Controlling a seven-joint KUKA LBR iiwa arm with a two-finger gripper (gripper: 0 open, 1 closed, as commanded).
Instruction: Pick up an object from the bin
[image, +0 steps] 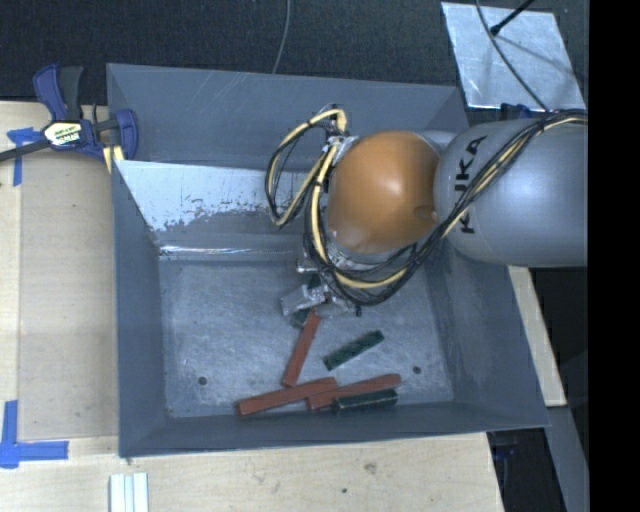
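Now the fingers (305, 300) sit at the top end of the red-brown stick (300, 355) lying central in the bin (135, 330), likely since that end lies clear of the other sticks (330, 392); spread or pinching, I cannot tell.

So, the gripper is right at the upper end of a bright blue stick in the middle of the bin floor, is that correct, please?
Not quite: the stick is reddish-brown, not bright blue. The camera view shows the gripper right at its upper end, in the middle of the bin floor, as you said.
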